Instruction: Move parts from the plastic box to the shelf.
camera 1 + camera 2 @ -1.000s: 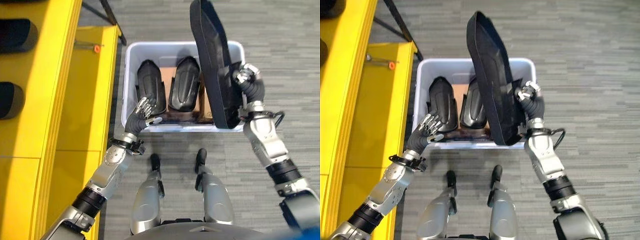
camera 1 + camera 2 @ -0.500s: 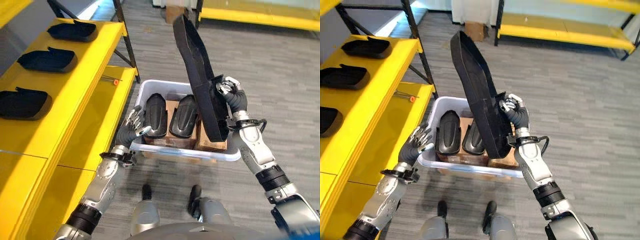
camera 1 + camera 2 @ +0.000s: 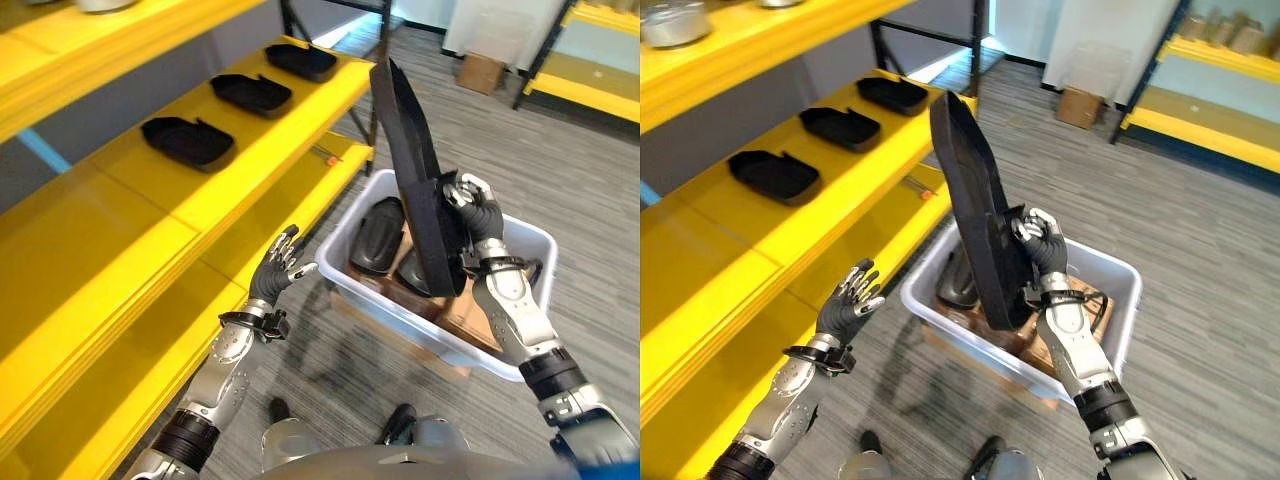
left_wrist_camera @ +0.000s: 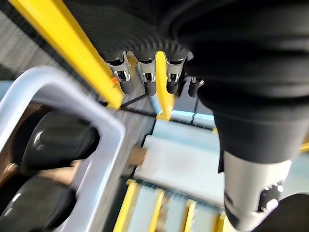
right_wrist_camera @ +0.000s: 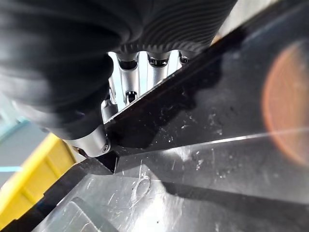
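Right hand has its fingers curled round the edge of a long black moulded plastic part, held nearly upright, its lower end just above the pale grey plastic box on the floor. Right wrist view confirms it: fingers wrap over the part's rim, thumb underneath. Left hand hangs free between box and shelf, fingers spread and relaxed, holding nothing.

More black rounded parts sit in the box on brown cardboard. Three black parts already lie flat in a row on the yellow metal shelf, with bare shelf on the nearer side of them.

Step in hand, as I judge it: carry the lifted part over to the shelf. To do it well, clear the lower end over the box wall first (it looks close), then tip the part from upright to flat before it reaches the shelf edge, and set it in the bare stretch beside the row. The grip is on one edge of a long piece, so it could swing; the free left hand supporting the far end would steady it.
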Tool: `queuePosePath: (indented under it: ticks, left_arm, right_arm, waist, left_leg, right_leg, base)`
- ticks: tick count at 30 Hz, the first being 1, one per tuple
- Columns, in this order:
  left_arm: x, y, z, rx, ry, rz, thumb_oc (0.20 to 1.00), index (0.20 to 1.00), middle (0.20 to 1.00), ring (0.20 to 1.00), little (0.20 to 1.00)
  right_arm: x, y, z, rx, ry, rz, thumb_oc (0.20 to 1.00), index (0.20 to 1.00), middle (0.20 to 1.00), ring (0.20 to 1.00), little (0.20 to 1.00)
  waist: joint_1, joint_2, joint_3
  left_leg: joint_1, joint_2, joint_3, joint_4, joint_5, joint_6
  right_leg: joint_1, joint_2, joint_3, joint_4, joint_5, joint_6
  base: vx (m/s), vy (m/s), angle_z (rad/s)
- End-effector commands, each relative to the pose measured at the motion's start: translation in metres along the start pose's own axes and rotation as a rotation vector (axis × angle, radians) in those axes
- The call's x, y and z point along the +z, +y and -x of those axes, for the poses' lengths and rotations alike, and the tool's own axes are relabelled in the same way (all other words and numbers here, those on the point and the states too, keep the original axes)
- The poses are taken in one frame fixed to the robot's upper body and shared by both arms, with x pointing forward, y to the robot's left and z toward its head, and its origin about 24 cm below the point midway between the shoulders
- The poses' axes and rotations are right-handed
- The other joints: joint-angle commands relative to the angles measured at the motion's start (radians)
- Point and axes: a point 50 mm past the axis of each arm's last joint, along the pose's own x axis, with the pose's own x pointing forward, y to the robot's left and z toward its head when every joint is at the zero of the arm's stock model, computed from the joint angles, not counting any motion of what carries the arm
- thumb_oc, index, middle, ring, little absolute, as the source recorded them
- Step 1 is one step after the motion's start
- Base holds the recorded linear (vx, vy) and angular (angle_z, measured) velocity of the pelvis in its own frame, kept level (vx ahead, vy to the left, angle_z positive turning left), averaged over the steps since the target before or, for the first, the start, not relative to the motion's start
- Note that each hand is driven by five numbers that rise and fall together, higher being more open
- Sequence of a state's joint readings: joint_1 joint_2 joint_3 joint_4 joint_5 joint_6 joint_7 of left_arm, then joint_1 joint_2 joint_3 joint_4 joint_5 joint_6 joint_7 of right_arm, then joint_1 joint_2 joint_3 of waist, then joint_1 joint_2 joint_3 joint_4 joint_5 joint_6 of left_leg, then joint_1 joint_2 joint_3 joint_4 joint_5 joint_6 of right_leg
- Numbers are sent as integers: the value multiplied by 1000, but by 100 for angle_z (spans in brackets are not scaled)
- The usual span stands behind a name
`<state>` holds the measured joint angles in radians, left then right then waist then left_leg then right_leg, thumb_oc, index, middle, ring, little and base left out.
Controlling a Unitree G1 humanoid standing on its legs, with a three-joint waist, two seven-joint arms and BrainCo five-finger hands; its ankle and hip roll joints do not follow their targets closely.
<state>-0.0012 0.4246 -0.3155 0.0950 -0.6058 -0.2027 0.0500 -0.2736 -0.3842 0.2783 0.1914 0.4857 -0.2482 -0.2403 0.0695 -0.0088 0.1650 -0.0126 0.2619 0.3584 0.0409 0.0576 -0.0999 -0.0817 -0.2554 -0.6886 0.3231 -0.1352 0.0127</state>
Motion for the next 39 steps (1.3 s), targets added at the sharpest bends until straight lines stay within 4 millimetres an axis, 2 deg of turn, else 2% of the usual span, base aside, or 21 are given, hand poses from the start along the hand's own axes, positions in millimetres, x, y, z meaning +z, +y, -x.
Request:
queuePosePath:
  ticks: [1,7,9,10,11,12,13,15,17,19,21,22,24,25,26,27,30,31,32,34,39]
  left_arm:
    - [26,7,0,-5,-125,-68,1000,1000,1000,1000,1000]
    - [31,17,5,19,-146,-104,1000,1000,1000,1000,1000]
    - [34,22,9,48,-160,-101,1000,1000,1000,1000,1000]
    - [34,22,9,49,-160,-101,1000,1000,1000,1000,1000]
    - [38,23,10,53,-178,-101,1000,1000,1000,1000,1000]
    - [38,23,10,53,-178,-102,1000,1000,1000,1000,1000]
    - [40,23,10,58,-185,-106,1000,1000,1000,1000,1000]
    - [40,23,11,60,-186,-114,1000,1000,1000,1000,1000]
    - [40,24,10,60,-185,-125,1000,1000,1000,1000,1000]
    - [41,23,10,54,-190,-134,1000,1000,1000,1000,1000]
    - [42,22,6,45,-193,-155,1000,1000,1000,1000,1000]
    - [40,20,3,41,-186,-154,1000,1000,1000,1000,1000]
    - [40,18,3,35,-188,-150,1000,1000,1000,1000,1000]
    - [40,15,0,27,-190,-150,1000,1000,1000,1000,1000]
    - [40,15,-1,25,-190,-149,1000,1000,1000,1000,1000]
    - [40,14,-3,21,-193,-149,1000,1000,1000,1000,1000]
    - [38,14,-5,25,-187,-146,1000,1000,1000,1000,1000]
    - [36,13,-3,18,-182,-145,1000,1000,1000,1000,1000]
    - [33,11,-2,15,-176,-140,1000,1000,1000,1000,1000]
    - [29,13,3,26,-159,-118,1000,1000,1000,1000,1000]
    - [22,14,7,34,-125,-103,1000,1000,1000,1000,1000]
  right_arm:
    - [32,4,-9,13,-174,-46,200,200,200,200,200]
    - [22,13,-9,37,-130,-25,200,200,200,200,200]
    - [22,24,-13,75,-125,-31,200,200,200,200,200]
    - [22,24,-13,75,-126,-31,200,200,200,200,200]
    - [24,30,-16,87,-133,-36,200,200,200,200,200]
    - [24,30,-17,87,-133,-36,200,200,200,200,200]
    - [25,35,-18,98,-134,-37,200,200,200,200,200]
    - [23,38,-18,109,-126,-43,200,200,200,200,200]
    - [21,40,-18,108,-116,-55,200,200,200,200,200]
    - [23,42,-19,113,-124,-51,200,200,200,200,200]
    - [25,41,-18,117,-130,-47,200,200,200,200,200]
    - [25,38,-18,116,-130,-43,200,200,200,200,200]
    - [25,37,-18,111,-130,-51,200,200,200,200,200]
    - [28,34,-20,103,-140,-55,200,200,200,200,200]
    - [28,33,-21,97,-141,-54,200,200,200,200,200]
    - [30,31,-22,92,-149,-55,200,200,200,200,200]
    - [31,27,-20,87,-153,-48,200,200,200,200,200]
    - [26,20,-13,83,-132,-42,200,200,200,200,200]
    - [24,18,-11,83,-124,-49,200,200,200,200,200]
    - [20,12,-9,68,-109,-47,200,200,200,200,200]
    - [13,5,-3,52,-80,-33,200,200,200,200,200]
  waist:
    - [1,-22,-17]
    - [48,-42,-41]
    - [75,-61,-46]
    - [74,-62,-46]
    - [87,-66,-40]
    - [86,-67,-39]
    - [97,-69,-39]
    - [102,-69,-40]
    - [97,-56,-43]
    - [87,-44,-41]
    - [66,-27,-38]
    - [32,-6,-40]
    - [17,4,-34]
    - [-4,5,-21]
    - [-9,1,-16]
    - [-24,-4,-9]
    - [-45,-27,-5]
    - [-44,-44,-11]
    - [-44,-49,-19]
    - [-42,-47,-44]
    - [-38,-54,-66]
  left_leg:
    - [-53,35,-56,-29,93,-19]
    - [-70,-51,-92,-12,30,15]
    - [-84,-119,-109,31,-39,49]
    - [-84,-121,-109,33,-41,50]
    - [-95,-150,-118,61,-69,68]
    - [-97,-151,-118,64,-72,69]
    - [-101,-180,-127,79,-98,87]
    - [-91,-225,-138,80,-128,121]
    - [-74,-270,-163,57,-136,152]
    - [-53,-296,-186,32,-134,170]
    - [-33,-314,-220,7,-129,189]
    - [-17,-308,-245,-24,-99,193]
    - [9,-303,-268,-41,-95,186]
    - [19,-297,-292,-48,-96,175]
    - [22,-299,-302,-47,-97,170]
    - [31,-301,-317,-45,-101,164]
    - [43,-306,-343,-26,-122,152]
    - [50,-310,-351,4,-143,145]
    - [60,-307,-356,0,-145,142]
    - [78,-288,-355,3,-152,128]
    - [98,-243,-364,-6,-145,97]
  right_leg:
    - [140,3,57,-97,34,84]
    - [189,-56,31,-155,113,134]
    - [216,-109,23,-173,185,174]
    - [216,-111,23,-173,186,176]
    - [220,-137,31,-166,227,191]
    - [220,-139,30,-166,229,193]
    - [226,-162,30,-162,255,206]
    - [219,-204,55,-119,320,219]
    - [199,-246,111,-45,403,226]
    - [167,-257,171,16,436,222]
    - [127,-227,274,80,421,209]
    - [41,-115,382,110,306,141]
    - [1,-70,409,78,227,121]
    - [-58,-18,454,-31,203,118]
    - [-66,-7,474,-68,210,123]
    - [-84,25,531,-129,219,130]
    - [-86,56,607,-216,255,148]
    - [-29,50,579,-229,224,146]
    - [-12,60,579,-232,226,142]
    - [29,70,541,-253,213,136]
    - [72,100,515,-270,176,114]
  base:
    - [108,167,45]
    - [145,218,19]
    - [231,341,45]
    - [153,271,36]
    - [77,154,24]
    - [137,292,18]
    - [112,242,24]
    - [148,328,34]
    - [150,309,42]
    - [119,243,60]
    - [89,187,69]
    - [77,120,83]
    - [89,0,87]
    - [91,-109,66]
    - [92,-152,63]
    - [97,-112,52]
    - [124,-144,59]
    - [158,-214,78]
    - [201,-255,92]
    - [161,-227,56]
    - [57,-185,7]
